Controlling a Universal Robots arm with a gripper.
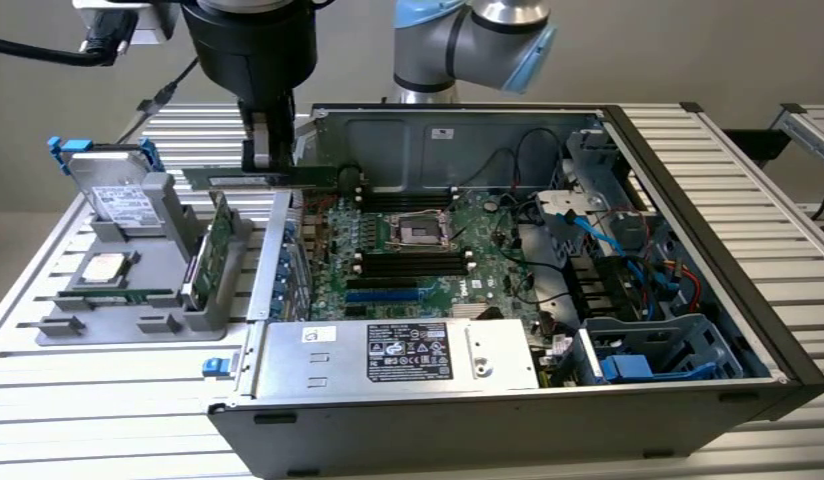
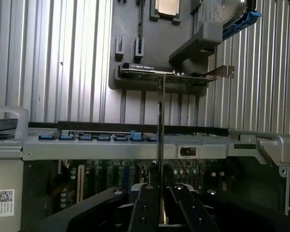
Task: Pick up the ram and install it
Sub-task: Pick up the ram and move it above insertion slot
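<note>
The ram (image 1: 259,178) is a narrow green stick held level in the air, and my gripper (image 1: 263,158) is shut on its upper edge. It hangs over the left wall of the open computer case (image 1: 679,150), between the grey holder (image 1: 119,310) and the motherboard (image 1: 426,250). The black memory slots (image 1: 409,262) lie lower and toward the exterior view's right. In the wrist view the ram (image 2: 160,121) shows edge-on as a thin line running out from between the black fingers (image 2: 147,208) of the gripper (image 2: 162,215), crossing the case's metal rim (image 2: 135,145).
The grey holder carries a silver hard drive with blue rails (image 1: 119,195), a tall green expansion card (image 1: 215,250) and a processor (image 1: 105,266). Inside the case are a power supply (image 1: 399,355), blue cables (image 1: 612,240) and a drive cage (image 1: 666,350). A slatted metal table (image 1: 105,400) surrounds everything.
</note>
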